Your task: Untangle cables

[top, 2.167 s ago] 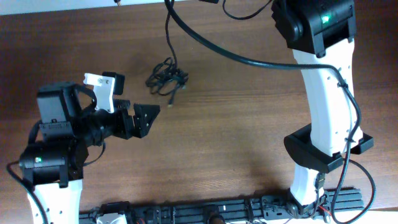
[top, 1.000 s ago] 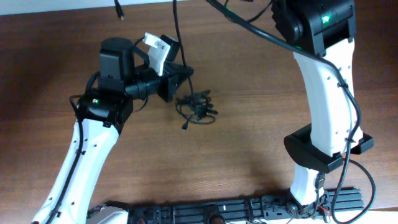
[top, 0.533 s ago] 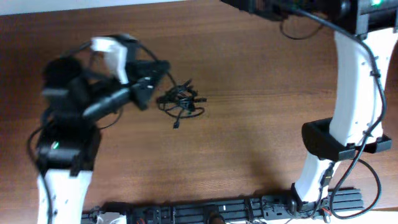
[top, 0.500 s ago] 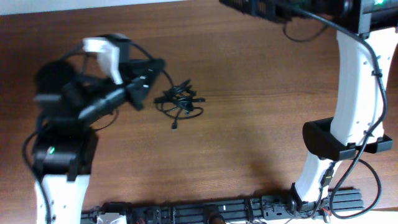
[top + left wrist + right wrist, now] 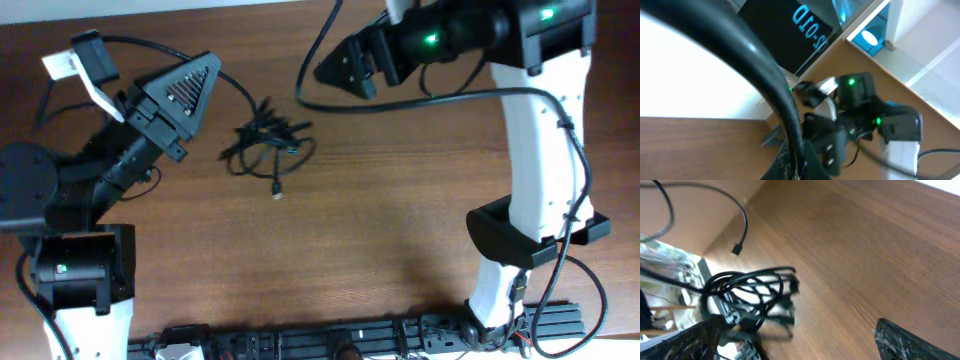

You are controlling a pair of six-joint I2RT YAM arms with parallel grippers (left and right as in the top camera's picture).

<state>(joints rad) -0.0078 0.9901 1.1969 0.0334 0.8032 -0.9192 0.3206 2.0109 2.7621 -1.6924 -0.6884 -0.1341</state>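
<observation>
The cables [image 5: 265, 145] hang as a small black tangle above the brown table, one plug end [image 5: 277, 194] trailing toward the front. In the right wrist view the cables [image 5: 752, 295] show blurred, ahead of the wide gap between my fingers [image 5: 905, 340]. My right gripper [image 5: 328, 72] hangs open up and to the right of the tangle, pointing left, with nothing in it. My left gripper [image 5: 208, 68] is lifted up and to the left of the tangle, jaws together. A black cord crosses the left gripper [image 5: 797, 162]; whether it is pinched I cannot tell.
The right arm's thick black cable [image 5: 420, 98] sweeps over the table behind the tangle. A loose cord with a plug [image 5: 737, 247] lies beyond the bundle. The right arm's white column [image 5: 530, 200] stands at the right, and a black rail [image 5: 350, 340] runs along the front edge.
My right gripper has swung in from the far right and opened wide. My left arm has risen, its gripper tilted up. The tangle has shifted a little left and back.
</observation>
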